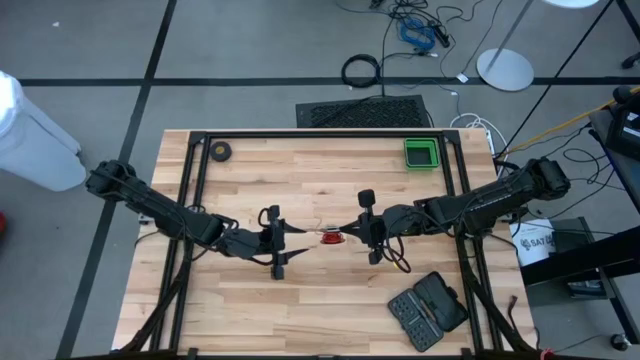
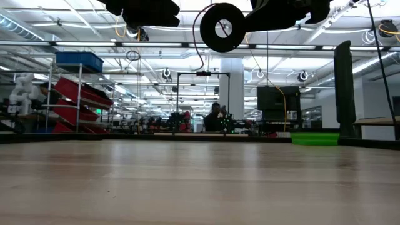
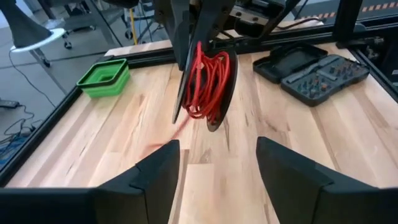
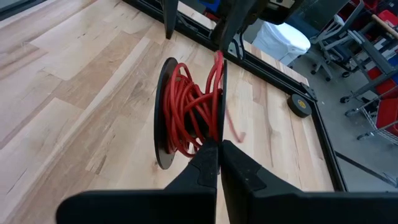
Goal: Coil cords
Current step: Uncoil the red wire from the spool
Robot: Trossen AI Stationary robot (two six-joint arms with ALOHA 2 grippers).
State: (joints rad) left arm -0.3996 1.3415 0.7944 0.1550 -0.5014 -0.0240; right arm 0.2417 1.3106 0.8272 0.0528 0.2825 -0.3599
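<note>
Our right hand (image 4: 219, 155) is pinched on the rim of the reel (image 4: 189, 115), holding it above the middle of the surface (image 1: 300, 180), clear of the wood. Our left hand (image 3: 217, 165) faces it from just beside, fingers partly open and gripping nothing.

The cord (image 3: 208, 81) is bunched unevenly between the reel's two discs, and a loose red tail (image 4: 231, 127) hangs from it. With nothing keeping that tail taut, we judge the outer loops could slacken and spill over a disc edge, or the tail could snag when we turn the reel. Our grip is on the rim alone, so the reel could also twist or slip.

The reel stands on edge, discs upright; its axle lies level, running roughly across the line between our two hands.
</note>
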